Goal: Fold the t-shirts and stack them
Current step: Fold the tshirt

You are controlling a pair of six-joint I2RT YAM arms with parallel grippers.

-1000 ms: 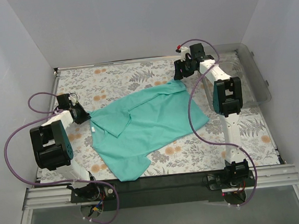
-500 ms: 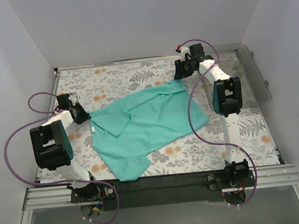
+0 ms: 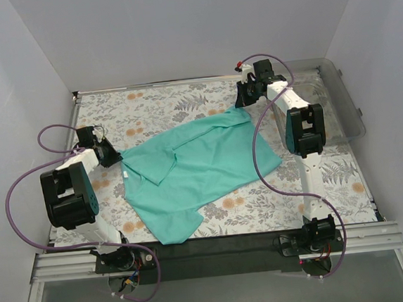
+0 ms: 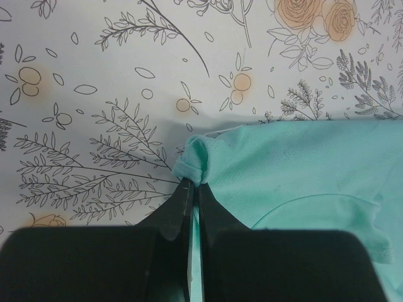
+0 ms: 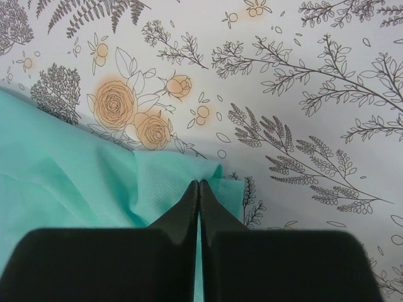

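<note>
Left pincer [image 4: 192, 184] is clamping together on a bunched corner at the left edge of the teal t-shirt [image 3: 196, 165], while the right pincer [image 5: 199, 184] is squeezing shut on its far right corner. Between them the shirt is lying spread across the middle of the flowered bench [image 3: 148, 103].

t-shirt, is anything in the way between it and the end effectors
Nothing visible stands between them. The left end effector is shut on the far-left corner of the t-shirt, and the right end effector is shut on its far-right corner, fabric pinched between the fingers of each.
</note>
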